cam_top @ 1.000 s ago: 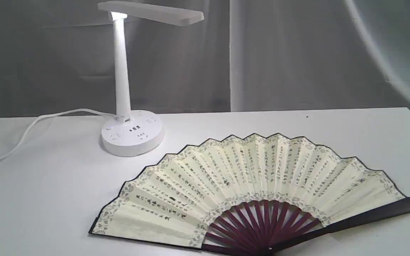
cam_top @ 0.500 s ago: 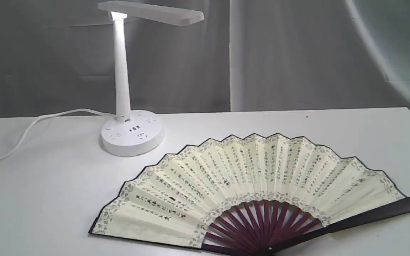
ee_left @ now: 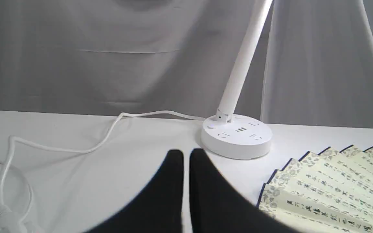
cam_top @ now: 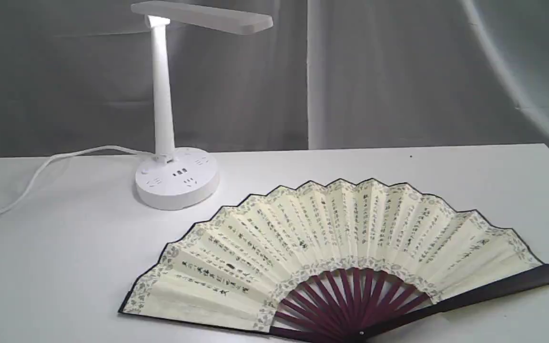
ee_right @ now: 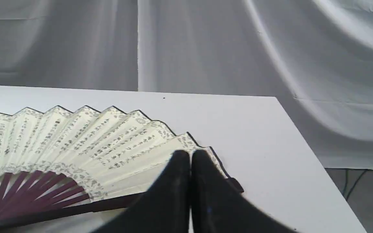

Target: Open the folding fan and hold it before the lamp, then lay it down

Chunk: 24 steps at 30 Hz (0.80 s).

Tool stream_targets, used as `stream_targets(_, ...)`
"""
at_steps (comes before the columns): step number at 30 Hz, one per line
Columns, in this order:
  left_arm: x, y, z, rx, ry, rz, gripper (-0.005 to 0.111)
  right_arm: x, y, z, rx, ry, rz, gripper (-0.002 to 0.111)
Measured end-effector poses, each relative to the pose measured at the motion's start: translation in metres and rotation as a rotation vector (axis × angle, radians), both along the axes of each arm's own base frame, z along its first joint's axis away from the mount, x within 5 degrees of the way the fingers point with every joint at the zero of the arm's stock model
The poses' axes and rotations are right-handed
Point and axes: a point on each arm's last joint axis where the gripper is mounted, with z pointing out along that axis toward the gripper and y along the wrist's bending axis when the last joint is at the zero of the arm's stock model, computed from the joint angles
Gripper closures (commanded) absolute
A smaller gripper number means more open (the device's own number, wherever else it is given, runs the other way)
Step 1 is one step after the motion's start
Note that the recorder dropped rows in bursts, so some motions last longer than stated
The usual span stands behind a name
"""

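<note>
The folding fan [cam_top: 331, 247] lies fully spread and flat on the white table, cream pleats with black calligraphy, maroon ribs toward the front edge. The white lamp [cam_top: 174, 176] stands behind it to the left, its bar head [cam_top: 203, 16] lit. No gripper shows in the exterior view. In the left wrist view my left gripper [ee_left: 186, 155] is shut on nothing, above the table in front of the lamp base [ee_left: 236, 136], left of the fan [ee_left: 329, 187]. In the right wrist view my right gripper [ee_right: 190, 155] is shut and empty, over the fan's [ee_right: 76, 142] right end.
The lamp's white cord [cam_top: 41, 171] runs off to the left across the table and loops near the left edge [ee_left: 8, 181]. The table's right edge [ee_right: 303, 136] drops to the floor. Grey cloth hangs behind the table.
</note>
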Motion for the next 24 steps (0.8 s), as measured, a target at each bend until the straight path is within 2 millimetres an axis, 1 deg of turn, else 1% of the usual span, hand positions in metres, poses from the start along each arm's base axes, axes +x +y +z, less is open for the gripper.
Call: stream_targets(24,0.0,0.0,0.0,0.0,0.0,0.0,0.104,0.0,-0.0003,0.0,-0.018,0.001,-0.001,0.108)
